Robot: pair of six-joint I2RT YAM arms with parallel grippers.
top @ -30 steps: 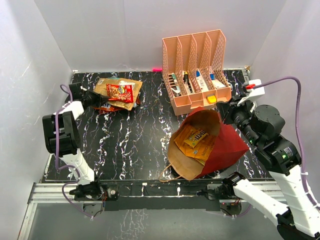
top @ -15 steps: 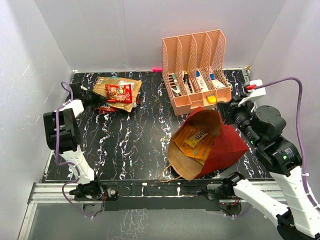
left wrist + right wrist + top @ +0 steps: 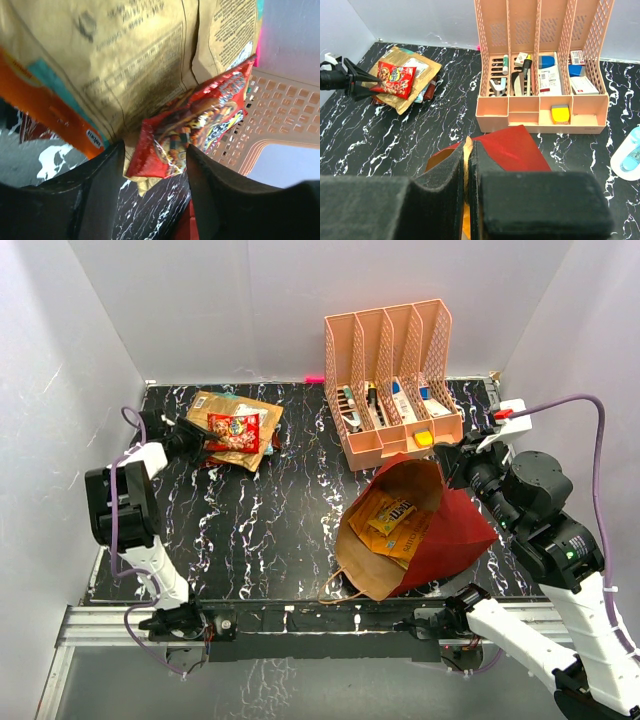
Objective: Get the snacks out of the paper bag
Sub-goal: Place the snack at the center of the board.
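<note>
The dark red paper bag (image 3: 455, 525) lies tilted on its side at right, its brown mouth facing front-left. Orange and yellow snacks (image 3: 392, 515) still lie inside. My right gripper (image 3: 447, 462) is shut on the bag's upper rim (image 3: 515, 150), the paper edge pinched between its pads (image 3: 447, 170). At back left a pile of snacks (image 3: 240, 420) lies on the table, with a red packet (image 3: 232, 431) on top. My left gripper (image 3: 197, 436) is open at the pile's left edge. The red packet (image 3: 195, 130) reaches between its fingers (image 3: 100, 190) with a gap beside it.
A peach mesh organizer (image 3: 395, 390) with pens and small items stands at back centre-right, just behind the bag. A light-blue object (image 3: 630, 155) lies at the far right. White walls close in the black marbled table (image 3: 270, 530) on three sides.
My left gripper has gone from shut to open and the red packet has settled onto the pile. The right gripper and the bag have not moved.
</note>
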